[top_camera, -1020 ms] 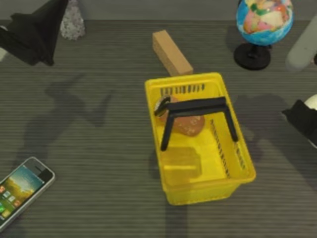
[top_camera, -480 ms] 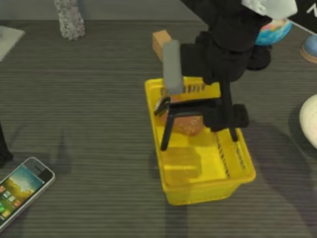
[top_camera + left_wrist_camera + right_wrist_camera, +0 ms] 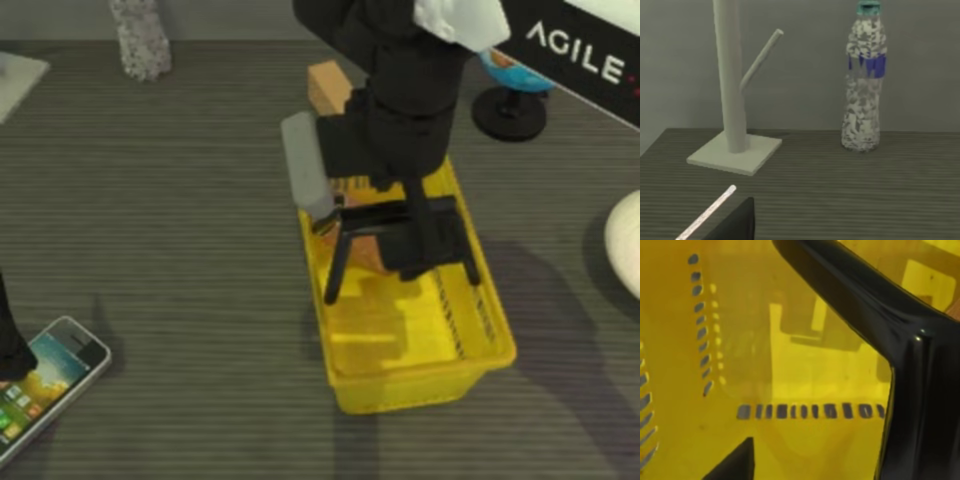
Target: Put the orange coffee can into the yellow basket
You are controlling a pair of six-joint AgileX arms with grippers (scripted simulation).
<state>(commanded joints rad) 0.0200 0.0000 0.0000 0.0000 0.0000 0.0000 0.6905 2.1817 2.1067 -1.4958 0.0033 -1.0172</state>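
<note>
The right tool (image 3: pixel 425 245) hangs low inside the bright yellow slotted plastic basket (image 3: pixel 490 350), presumably reaching its handle; whether it grips anything, I cannot tell.

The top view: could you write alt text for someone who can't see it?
A black robot arm reaches down into a yellow basket in the middle of a dark table, hiding its far end. A smartphone lies at the near left corner, a tan wooden block behind the basket.

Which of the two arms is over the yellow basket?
The right arm: it reaches down over the yellow basket, while the left arm sits at the table's left edge by the phone.
</note>
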